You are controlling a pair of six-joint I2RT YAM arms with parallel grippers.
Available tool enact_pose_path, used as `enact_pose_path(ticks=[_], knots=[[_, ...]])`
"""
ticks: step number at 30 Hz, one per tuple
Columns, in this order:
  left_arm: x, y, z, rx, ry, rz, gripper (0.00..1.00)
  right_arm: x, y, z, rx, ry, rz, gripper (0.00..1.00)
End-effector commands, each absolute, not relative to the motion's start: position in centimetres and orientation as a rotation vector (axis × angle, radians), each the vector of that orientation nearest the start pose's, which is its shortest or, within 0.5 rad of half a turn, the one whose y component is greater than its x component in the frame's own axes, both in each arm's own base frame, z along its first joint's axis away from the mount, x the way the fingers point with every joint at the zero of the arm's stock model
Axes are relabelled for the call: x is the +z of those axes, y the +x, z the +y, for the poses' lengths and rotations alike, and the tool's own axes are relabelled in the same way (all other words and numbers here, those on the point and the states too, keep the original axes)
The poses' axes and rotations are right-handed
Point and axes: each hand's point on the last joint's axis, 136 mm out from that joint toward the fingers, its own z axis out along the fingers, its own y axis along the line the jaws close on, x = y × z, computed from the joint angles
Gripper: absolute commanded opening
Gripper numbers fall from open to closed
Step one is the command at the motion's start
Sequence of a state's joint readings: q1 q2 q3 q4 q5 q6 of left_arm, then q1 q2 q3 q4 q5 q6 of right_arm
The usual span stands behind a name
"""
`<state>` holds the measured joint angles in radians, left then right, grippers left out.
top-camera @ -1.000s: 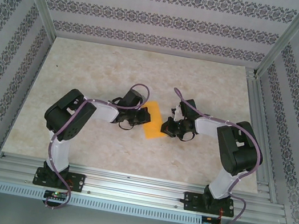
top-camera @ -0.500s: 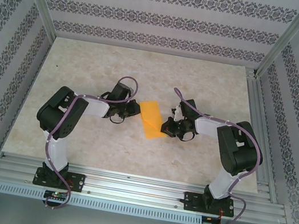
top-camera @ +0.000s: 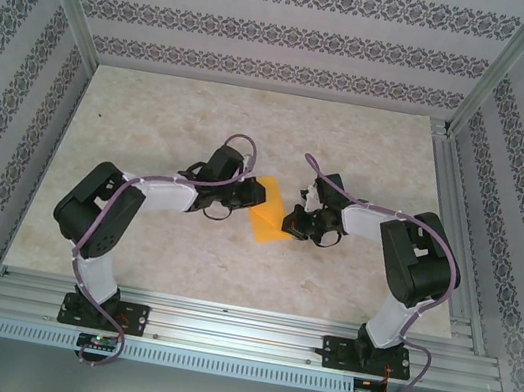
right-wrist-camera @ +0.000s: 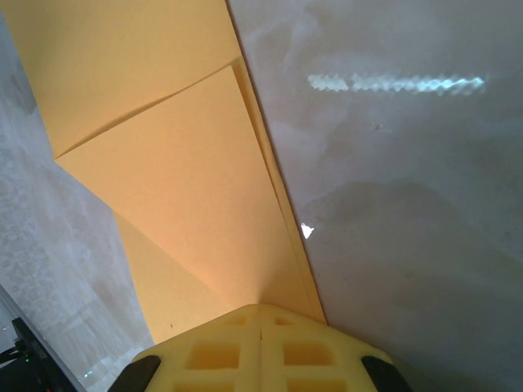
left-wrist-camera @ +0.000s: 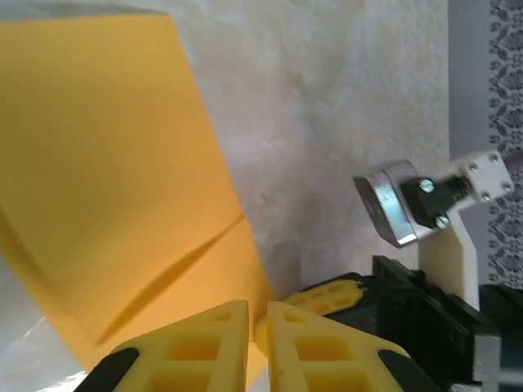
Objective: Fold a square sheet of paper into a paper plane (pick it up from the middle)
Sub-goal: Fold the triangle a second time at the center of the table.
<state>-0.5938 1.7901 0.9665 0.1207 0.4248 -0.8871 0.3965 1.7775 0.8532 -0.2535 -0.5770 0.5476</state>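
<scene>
Nearly closed and empty, the left hand (top-camera: 239,197) has swung back onto the sheet of paper (top-camera: 266,221). The right hand (top-camera: 296,224) clamps its opposite edge, so another crease likely follows.

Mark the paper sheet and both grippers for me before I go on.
sheet of paper (top-camera: 267,223), top external view, bare middle of the orange sheet.
left gripper (left-wrist-camera: 258,317), left wrist view, midway between its yellow fingertips.
right gripper (right-wrist-camera: 260,320), right wrist view, seam where its yellow fingertips meet.
</scene>
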Motion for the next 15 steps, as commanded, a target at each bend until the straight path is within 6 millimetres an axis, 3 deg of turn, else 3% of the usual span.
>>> enact_pose_path(ticks=[1, 8, 15], knots=[[7.9, 33.9, -34.0, -1.26, -0.101, 2.556, 0.14, -2.2, 27.2, 19.4, 0.82, 0.154, 3.026, 0.0], [2.9, 33.4, -32.9, -1.13, -0.216, 2.666, 0.1, -1.3, 27.7, 20.0, 0.857, 0.142, 3.001, 0.0], [0.5, 33.3, -31.6, -1.015, -0.262, 2.718, 0.08, 0.6, 28.6, 20.8, 0.915, 0.115, 2.951, 0.0]])
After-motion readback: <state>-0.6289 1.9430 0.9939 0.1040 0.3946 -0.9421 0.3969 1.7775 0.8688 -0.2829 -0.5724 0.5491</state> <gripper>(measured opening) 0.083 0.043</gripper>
